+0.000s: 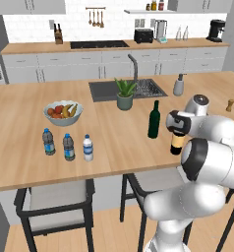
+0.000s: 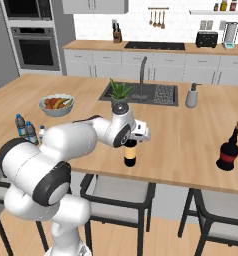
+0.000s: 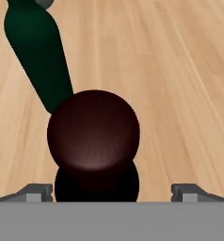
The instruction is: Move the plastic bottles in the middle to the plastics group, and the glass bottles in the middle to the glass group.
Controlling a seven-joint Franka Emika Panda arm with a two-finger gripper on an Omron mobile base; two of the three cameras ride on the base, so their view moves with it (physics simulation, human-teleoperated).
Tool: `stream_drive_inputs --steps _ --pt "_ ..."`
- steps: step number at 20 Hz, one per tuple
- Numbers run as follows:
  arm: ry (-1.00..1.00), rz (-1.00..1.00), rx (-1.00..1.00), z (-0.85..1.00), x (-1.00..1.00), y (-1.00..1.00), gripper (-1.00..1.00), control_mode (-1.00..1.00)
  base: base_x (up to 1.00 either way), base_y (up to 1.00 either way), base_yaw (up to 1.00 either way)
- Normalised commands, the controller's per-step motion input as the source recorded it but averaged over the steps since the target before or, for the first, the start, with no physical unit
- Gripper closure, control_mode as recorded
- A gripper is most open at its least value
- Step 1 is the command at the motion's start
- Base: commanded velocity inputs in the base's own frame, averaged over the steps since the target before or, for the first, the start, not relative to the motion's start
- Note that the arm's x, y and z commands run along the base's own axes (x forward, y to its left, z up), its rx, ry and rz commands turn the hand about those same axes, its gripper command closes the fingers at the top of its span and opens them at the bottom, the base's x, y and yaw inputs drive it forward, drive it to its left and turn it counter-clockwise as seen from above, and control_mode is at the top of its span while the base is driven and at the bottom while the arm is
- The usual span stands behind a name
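A robot's hand (image 3: 112, 190) hangs straight over the brown bottle (image 2: 130, 152), fingers spread wide either side of its dark neck, gripping nothing. The bottle stands on the table (image 1: 114, 128), just beside the green wine bottle (image 1: 154, 120). Being glass, it is probably heavy, rigid, slippery and breakable; the narrow neck looks the best hold.

The wine bottle (image 1: 154, 120) is dark green. The shorter bottle (image 1: 176, 142) is brown with a yellow label and near-black neck. Two water bottles (image 1: 49, 141) are greyish with blue caps and blue labels — a third (image 1: 88, 148) is paler (blue cap). The counter (image 1: 20, 157) is light wood-grain; the glass-group bottle (image 2: 229, 148) is dark reddish-brown.
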Motion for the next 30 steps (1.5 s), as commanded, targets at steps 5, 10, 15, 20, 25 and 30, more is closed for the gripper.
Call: stream_drive_inputs --steps 5,10,15,20,25,30 --pt "0.0 0.0 0.0 -0.05 0.03 0.0 -1.0 -1.0 0.0 0.0 0.0" --pt "0.01 0.0 0.0 -0.07 0.05 0.01 -1.0 -1.0 0.0 0.0 0.0" --pt "0.04 0.0 0.0 0.0 0.1 0.02 -1.0 -1.0 0.0 0.0 0.0" --pt "0.04 0.0 0.0 -0.03 0.01 0.01 1.0 -1.0 0.0 0.0 0.0" --pt "0.03 0.0 0.0 -0.01 0.0 0.0 1.0 -1.0 0.0 0.0 0.0" --pt "0.01 0.0 0.0 -0.02 0.0 0.0 1.0 -1.0 0.0 0.0 0.0"
